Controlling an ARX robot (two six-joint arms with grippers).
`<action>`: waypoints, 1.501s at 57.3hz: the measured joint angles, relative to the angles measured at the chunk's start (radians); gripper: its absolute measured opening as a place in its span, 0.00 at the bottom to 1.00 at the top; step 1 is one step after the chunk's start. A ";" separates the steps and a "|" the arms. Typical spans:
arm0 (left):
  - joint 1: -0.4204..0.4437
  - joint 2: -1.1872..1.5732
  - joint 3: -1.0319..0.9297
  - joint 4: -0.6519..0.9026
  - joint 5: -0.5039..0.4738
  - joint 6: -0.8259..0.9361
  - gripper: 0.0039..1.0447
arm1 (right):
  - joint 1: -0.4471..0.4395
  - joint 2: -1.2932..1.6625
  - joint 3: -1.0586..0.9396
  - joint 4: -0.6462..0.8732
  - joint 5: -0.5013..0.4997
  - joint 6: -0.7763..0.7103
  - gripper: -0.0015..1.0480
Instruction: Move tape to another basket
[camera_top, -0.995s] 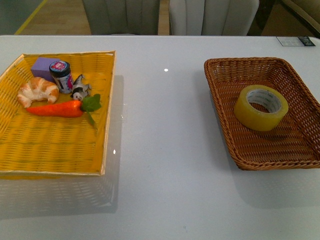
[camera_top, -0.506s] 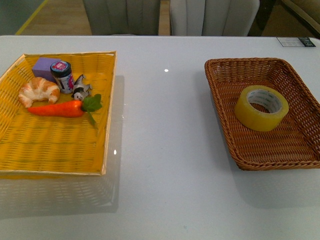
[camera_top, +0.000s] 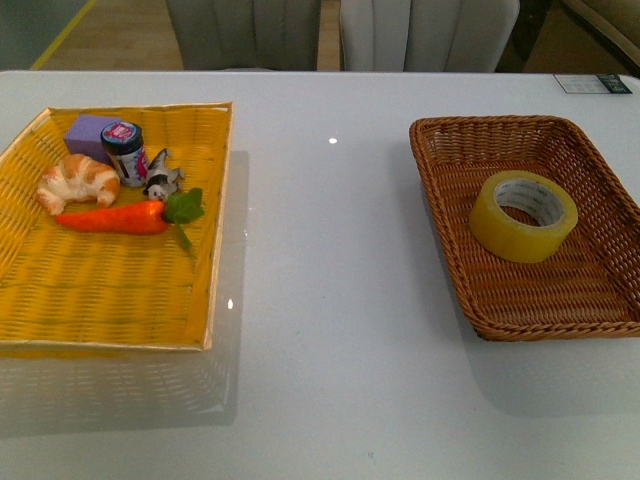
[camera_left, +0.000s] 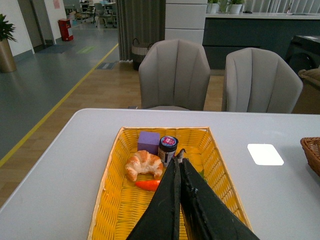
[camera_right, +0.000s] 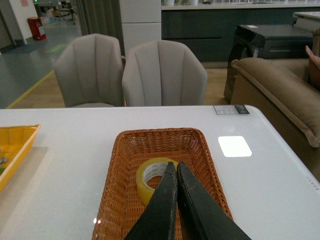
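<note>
The yellowish tape roll (camera_top: 523, 215) with a white core lies flat in the brown wicker basket (camera_top: 450, 210) at the right of the table. It also shows in the right wrist view (camera_right: 150, 179), inside the basket (camera_right: 120, 190). My right gripper (camera_right: 175, 163) is shut and empty, held above the basket's near side, its tips in line with the tape. My left gripper (camera_left: 178, 160) is shut and empty above the yellow woven tray (camera_left: 117, 200). Neither arm shows in the front view.
The yellow tray (camera_top: 110, 310) at the left holds a croissant (camera_top: 77, 180), a carrot (camera_top: 112, 218), a purple block (camera_top: 88, 130), a small jar (camera_top: 124, 152) and a small figure (camera_top: 160, 180). Bare white table lies between tray and basket. Chairs stand behind the far edge.
</note>
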 joint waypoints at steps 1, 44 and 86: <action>0.000 0.000 0.000 0.000 0.000 0.000 0.01 | 0.000 -0.005 0.000 -0.005 0.000 0.000 0.02; 0.000 0.000 0.000 0.000 0.000 0.000 0.39 | 0.002 -0.198 0.001 -0.203 0.003 -0.002 0.38; 0.000 0.000 0.000 0.000 0.000 0.002 0.92 | 0.002 -0.198 0.001 -0.203 0.003 -0.002 0.91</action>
